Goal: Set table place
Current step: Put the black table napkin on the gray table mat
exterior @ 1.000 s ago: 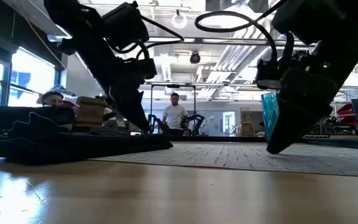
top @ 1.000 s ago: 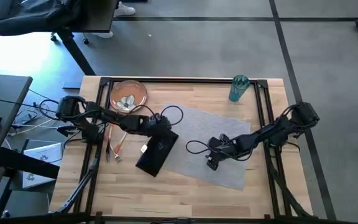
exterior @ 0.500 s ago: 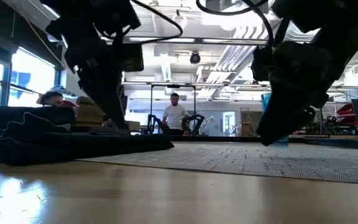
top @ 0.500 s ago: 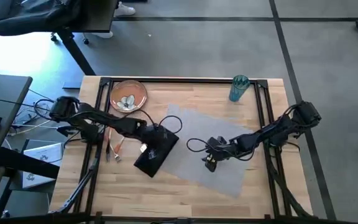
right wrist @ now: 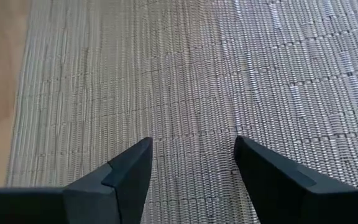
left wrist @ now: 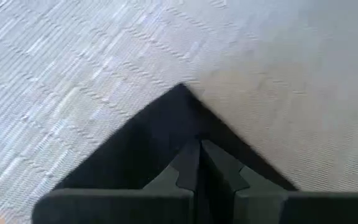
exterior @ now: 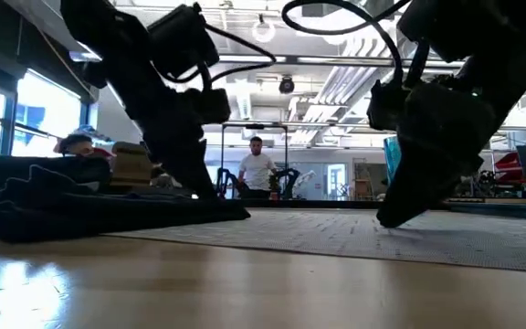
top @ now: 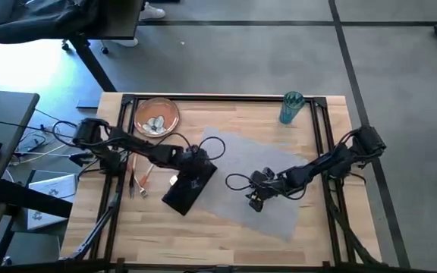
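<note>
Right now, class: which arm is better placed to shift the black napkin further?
The left. The left gripper is shut on the napkin at its corner, while the right gripper hangs open over the placemat, away from the napkin.

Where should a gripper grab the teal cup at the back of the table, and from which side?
Grip the teal cup around its upright wall, about mid-height, coming in level from the placemat side. It stands alone near the table rail's back right corner, so that side looks open. The right gripper, open over the placemat, seems nearer.
</note>
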You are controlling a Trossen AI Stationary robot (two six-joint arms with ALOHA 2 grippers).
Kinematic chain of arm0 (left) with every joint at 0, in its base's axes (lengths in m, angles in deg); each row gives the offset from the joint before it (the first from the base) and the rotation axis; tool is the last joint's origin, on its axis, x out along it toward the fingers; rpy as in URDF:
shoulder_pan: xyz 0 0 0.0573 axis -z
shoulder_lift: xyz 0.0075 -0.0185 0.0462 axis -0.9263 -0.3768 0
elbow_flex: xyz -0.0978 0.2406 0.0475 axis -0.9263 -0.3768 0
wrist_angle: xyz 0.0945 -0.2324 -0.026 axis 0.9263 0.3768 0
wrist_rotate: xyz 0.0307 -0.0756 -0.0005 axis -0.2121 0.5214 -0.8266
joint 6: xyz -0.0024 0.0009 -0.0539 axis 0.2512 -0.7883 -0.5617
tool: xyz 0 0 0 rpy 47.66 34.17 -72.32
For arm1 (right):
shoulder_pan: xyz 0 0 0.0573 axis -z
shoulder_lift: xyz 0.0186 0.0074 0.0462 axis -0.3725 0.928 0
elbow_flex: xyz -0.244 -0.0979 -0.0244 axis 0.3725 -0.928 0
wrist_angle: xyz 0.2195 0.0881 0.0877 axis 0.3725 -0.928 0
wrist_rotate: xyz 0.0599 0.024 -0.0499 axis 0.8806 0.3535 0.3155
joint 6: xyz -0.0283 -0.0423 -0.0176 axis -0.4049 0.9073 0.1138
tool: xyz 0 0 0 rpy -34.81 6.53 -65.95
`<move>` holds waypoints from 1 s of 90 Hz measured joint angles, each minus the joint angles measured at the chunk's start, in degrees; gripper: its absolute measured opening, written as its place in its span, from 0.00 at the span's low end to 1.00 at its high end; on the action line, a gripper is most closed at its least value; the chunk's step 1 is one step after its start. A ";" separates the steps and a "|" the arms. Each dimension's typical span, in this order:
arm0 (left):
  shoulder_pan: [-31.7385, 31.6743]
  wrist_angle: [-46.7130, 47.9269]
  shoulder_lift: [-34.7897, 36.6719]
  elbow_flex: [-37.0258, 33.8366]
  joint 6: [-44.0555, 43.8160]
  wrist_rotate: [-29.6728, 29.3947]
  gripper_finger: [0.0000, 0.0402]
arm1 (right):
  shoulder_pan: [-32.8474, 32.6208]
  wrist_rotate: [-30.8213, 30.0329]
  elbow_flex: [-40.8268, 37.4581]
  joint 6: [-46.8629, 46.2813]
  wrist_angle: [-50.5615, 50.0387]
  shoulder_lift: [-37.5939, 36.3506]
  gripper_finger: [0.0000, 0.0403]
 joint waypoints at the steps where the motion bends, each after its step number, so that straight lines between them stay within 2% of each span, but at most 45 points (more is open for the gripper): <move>1: -0.21 0.02 -0.22 0.00 0.00 0.00 0.00 | -0.04 -0.05 0.00 0.13 -0.01 0.01 0.54; 19: -4.18 -4.11 -2.94 0.13 3.87 -0.07 0.00 | -0.38 -0.76 -0.07 0.63 -0.12 0.04 0.54; 37: -8.09 -12.53 -2.68 0.20 2.56 -1.47 0.00 | -0.45 -0.16 -0.07 2.50 -0.15 0.04 0.54; 51: -11.28 -13.38 -2.79 1.08 2.58 -2.68 0.00 | -0.54 -0.08 -0.07 2.70 -0.17 0.15 0.54; 58: -12.64 -12.72 -2.26 1.98 3.05 -1.43 0.00 | -0.54 -0.04 -0.07 2.68 -0.19 0.15 0.54; 70: -12.18 -3.38 1.95 4.67 4.09 3.62 0.00 | -0.54 -0.06 -0.09 1.88 -0.17 0.15 0.54; 80: -8.39 11.68 8.09 6.78 3.46 5.38 0.00 | -0.54 -0.02 -0.09 1.17 -0.55 0.15 0.54; 90: -2.25 26.82 13.42 6.75 -2.43 5.55 0.00 | -0.54 0.03 -0.09 0.66 -0.58 0.15 0.54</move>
